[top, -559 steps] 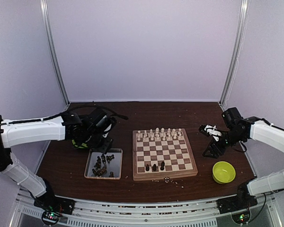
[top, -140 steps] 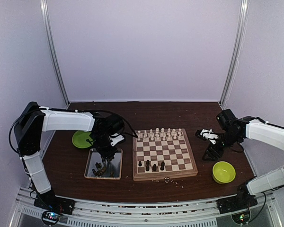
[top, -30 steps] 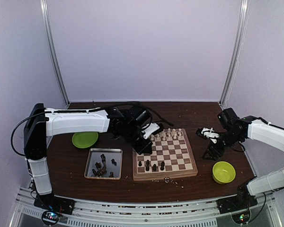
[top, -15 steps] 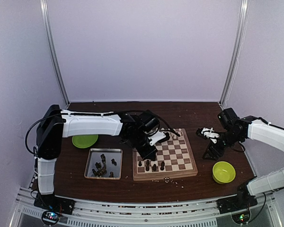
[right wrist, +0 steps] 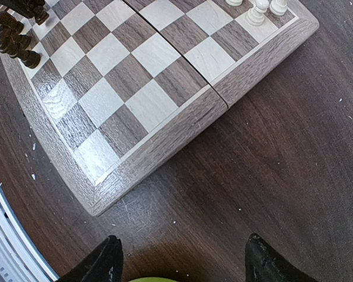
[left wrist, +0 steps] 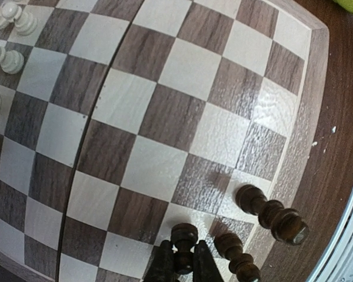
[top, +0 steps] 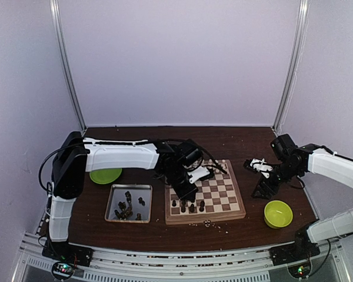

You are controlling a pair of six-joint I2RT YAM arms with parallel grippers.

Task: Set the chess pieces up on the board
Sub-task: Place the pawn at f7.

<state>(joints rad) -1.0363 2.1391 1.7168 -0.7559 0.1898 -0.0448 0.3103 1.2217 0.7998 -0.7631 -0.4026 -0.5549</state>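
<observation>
The board (top: 215,191) lies in the middle of the brown surface (right wrist: 270,147). The left arm stretches over the board's left half. The left gripper (left wrist: 183,267) has its jaws pinched tight on one dark piece (left wrist: 183,235), just inside the board's near edge. I cannot tell whether that piece touches the square under it. Two more dark pieces (left wrist: 273,216) stand just beside it in the row against the border, so the wrist view shows three. Pale pieces (left wrist: 5,59) cluster along the board's far side. Left of the board sits one silver tray (top: 113,202) holding a loose heap of dark chessmen, too small to count. One green plate (top: 105,175) lies beyond the tray. One green bowl (top: 278,213) sits off the board's near right corner. The right gripper (right wrist: 182,267) hangs above the surface just right of the board, its jaws spread wide and empty.
</observation>
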